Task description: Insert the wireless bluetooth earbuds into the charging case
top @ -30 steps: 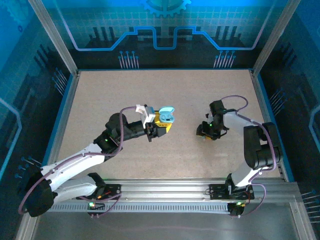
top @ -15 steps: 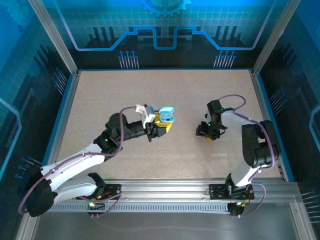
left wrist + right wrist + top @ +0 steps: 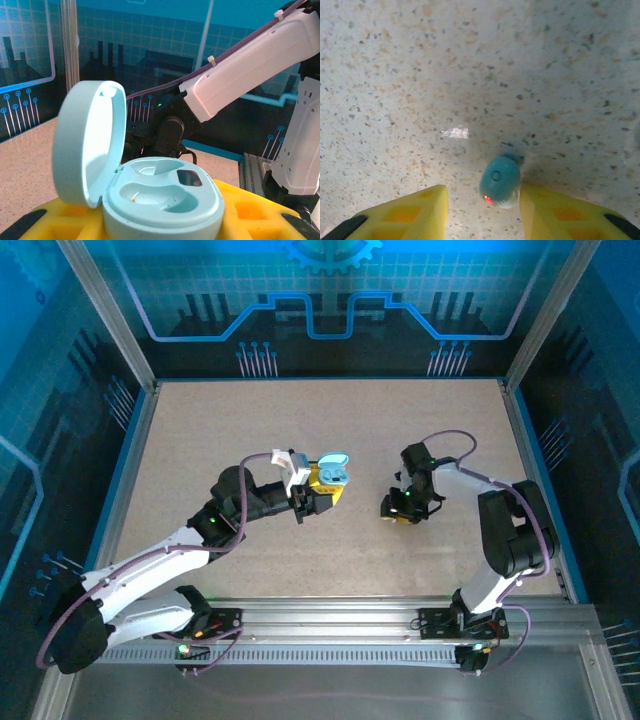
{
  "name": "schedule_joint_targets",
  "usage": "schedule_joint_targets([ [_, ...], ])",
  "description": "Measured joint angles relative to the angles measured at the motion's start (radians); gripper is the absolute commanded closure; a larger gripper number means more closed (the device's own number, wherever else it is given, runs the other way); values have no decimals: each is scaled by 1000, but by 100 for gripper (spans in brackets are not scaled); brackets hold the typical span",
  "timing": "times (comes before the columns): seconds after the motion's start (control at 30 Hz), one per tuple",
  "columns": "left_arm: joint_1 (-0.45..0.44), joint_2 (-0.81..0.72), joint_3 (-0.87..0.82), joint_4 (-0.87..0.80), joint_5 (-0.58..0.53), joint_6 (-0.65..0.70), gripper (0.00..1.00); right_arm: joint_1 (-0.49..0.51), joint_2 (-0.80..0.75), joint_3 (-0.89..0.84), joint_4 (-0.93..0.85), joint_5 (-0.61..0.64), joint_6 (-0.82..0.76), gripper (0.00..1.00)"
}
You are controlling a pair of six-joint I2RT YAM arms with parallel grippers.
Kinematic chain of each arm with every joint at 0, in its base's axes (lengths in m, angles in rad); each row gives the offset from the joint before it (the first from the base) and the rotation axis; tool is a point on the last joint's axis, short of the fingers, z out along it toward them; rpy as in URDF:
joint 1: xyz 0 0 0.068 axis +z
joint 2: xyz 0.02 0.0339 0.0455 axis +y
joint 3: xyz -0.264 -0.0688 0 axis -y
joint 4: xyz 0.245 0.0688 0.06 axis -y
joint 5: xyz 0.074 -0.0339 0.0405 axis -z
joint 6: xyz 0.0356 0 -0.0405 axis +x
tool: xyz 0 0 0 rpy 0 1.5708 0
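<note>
My left gripper [image 3: 322, 490] is shut on the pale teal charging case [image 3: 331, 476], holding it off the table with the lid [image 3: 85, 145] swung open. In the left wrist view the case [image 3: 165, 200] sits between the yellow fingers [image 3: 260, 210], and its two wells look empty. My right gripper [image 3: 400, 510] points down at the table with its jaws apart. A small teal earbud [image 3: 499, 181] with a red light lies on the table between the fingers, against the right finger [image 3: 565, 215] and clear of the left one [image 3: 405, 215].
The speckled tabletop [image 3: 300, 420] is fenced by blue glowing walls and aluminium posts [image 3: 110, 315]. A metal rail [image 3: 330, 620] runs along the near edge. My right arm [image 3: 250, 65] shows behind the case in the left wrist view.
My right gripper has slid a little to the left along the table and its jaws have narrowed slightly. The left arm and the case have stayed put.
</note>
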State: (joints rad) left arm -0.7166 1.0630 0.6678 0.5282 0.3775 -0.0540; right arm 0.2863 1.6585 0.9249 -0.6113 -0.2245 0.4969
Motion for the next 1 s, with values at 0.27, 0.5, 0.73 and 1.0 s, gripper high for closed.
schedule_joint_targets([
  [0.27,0,0,0,0,0,0,64,40,-5,31,-9,-12,-18,56],
  [0.5,0,0,0,0,0,0,64,41,-5,68,-62,54,-26,56],
  [0.73,0,0,0,0,0,0,64,45,26,114,-86,87,-26,57],
  [1.0,0,-7,-3,0,0,0,64,53,76,129,-96,93,-17,63],
])
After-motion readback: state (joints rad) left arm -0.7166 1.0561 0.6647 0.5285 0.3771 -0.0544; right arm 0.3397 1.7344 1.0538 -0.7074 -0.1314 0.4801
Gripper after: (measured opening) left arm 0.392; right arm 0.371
